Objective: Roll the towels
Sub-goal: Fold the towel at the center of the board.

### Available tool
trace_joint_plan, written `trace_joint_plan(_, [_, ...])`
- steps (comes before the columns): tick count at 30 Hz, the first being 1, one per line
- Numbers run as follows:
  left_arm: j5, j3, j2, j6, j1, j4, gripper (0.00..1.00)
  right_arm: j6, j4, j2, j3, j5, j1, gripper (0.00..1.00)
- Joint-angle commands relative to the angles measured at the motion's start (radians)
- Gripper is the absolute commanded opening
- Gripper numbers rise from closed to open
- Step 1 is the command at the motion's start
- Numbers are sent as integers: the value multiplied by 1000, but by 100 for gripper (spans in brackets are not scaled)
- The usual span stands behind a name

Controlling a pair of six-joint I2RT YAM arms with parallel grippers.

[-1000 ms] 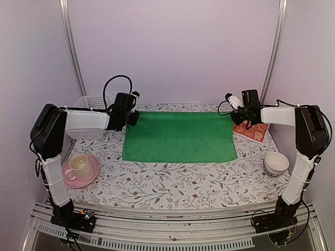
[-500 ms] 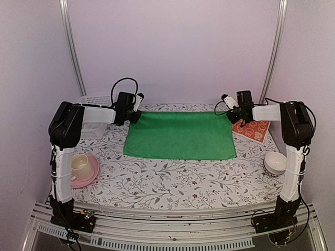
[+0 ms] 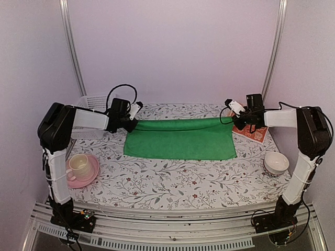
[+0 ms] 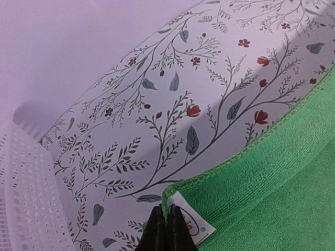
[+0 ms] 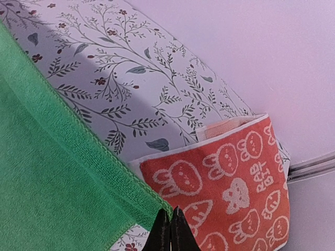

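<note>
A cup (image 3: 78,166) stands on a pink saucer (image 3: 90,179). The green towel (image 3: 180,141) lies on the counter (image 3: 172,184), long axis left-right; left jaws pinch its far-left corner, right jaws its far-right corner, beside the orange towel (image 3: 257,134)

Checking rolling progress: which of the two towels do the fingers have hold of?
The plain green towel: the left fingers and right fingers pinch its two far corners. The orange-red patterned towel lies ungripped to the right.
</note>
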Motion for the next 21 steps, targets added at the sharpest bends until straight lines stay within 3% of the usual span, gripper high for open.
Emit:
trace_joint_plan(1, [43, -49, -93, 17, 15, 19, 0, -53, -9, -67, -81, -56, -10, 2])
trace_joint_plan(21, [130, -293, -332, -69, -46, -64, 0, -165, -111, -214, -265, -158, -10, 2])
